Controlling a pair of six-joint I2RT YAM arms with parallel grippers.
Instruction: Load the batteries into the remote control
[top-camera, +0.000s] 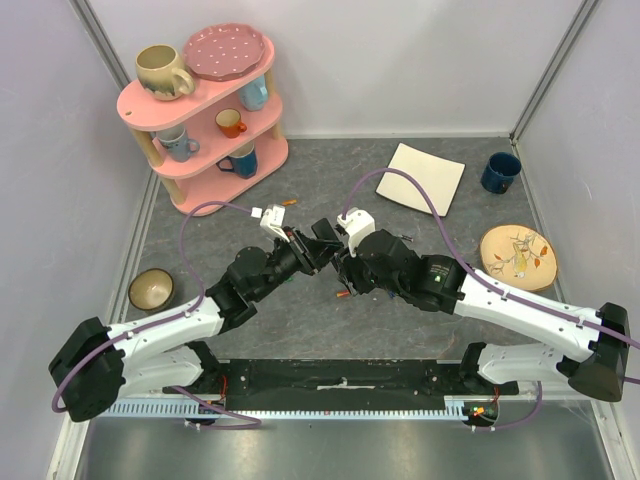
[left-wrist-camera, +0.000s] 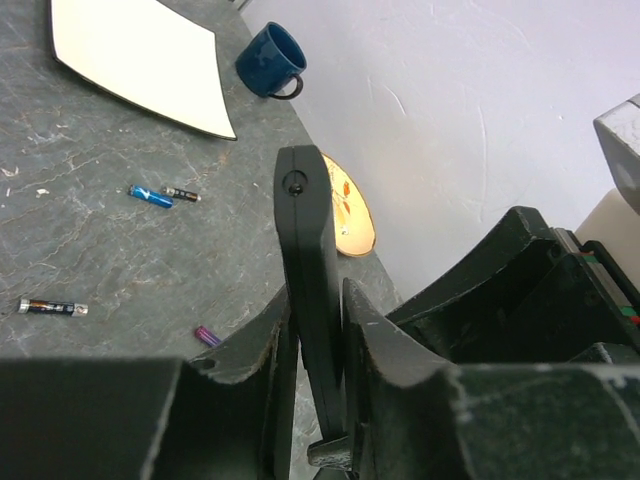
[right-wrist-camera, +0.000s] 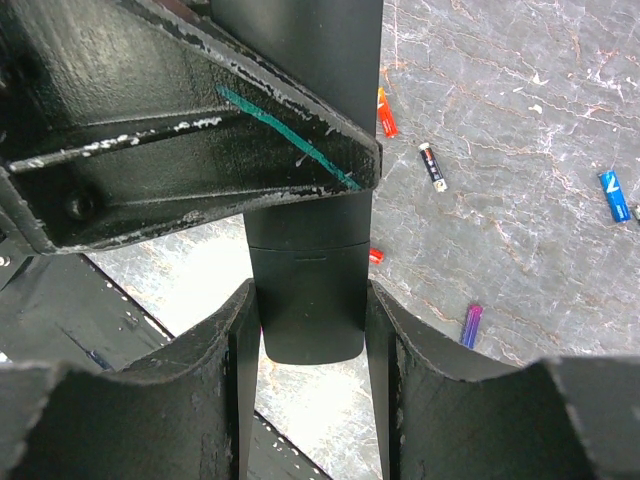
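Note:
The black remote control (left-wrist-camera: 305, 240) is held edge-on between my left gripper's (left-wrist-camera: 315, 330) fingers, above the grey table. In the right wrist view its rounded end with the back cover seam (right-wrist-camera: 305, 300) sits between my right gripper's (right-wrist-camera: 310, 330) fingers, which press on both its sides. In the top view the two grippers, left (top-camera: 318, 240) and right (top-camera: 345, 255), meet mid-table and partly hide the remote. Batteries lie loose on the table: blue (left-wrist-camera: 150, 196), purple (left-wrist-camera: 208, 336), black (left-wrist-camera: 52, 307), an orange-red one (right-wrist-camera: 386, 112) and a red one (right-wrist-camera: 375, 256).
A pink shelf (top-camera: 205, 110) with mugs stands at the back left. A white square plate (top-camera: 421, 178), a blue mug (top-camera: 500, 172) and a round wooden plate (top-camera: 516, 257) are on the right. A bowl (top-camera: 151, 289) sits at the left.

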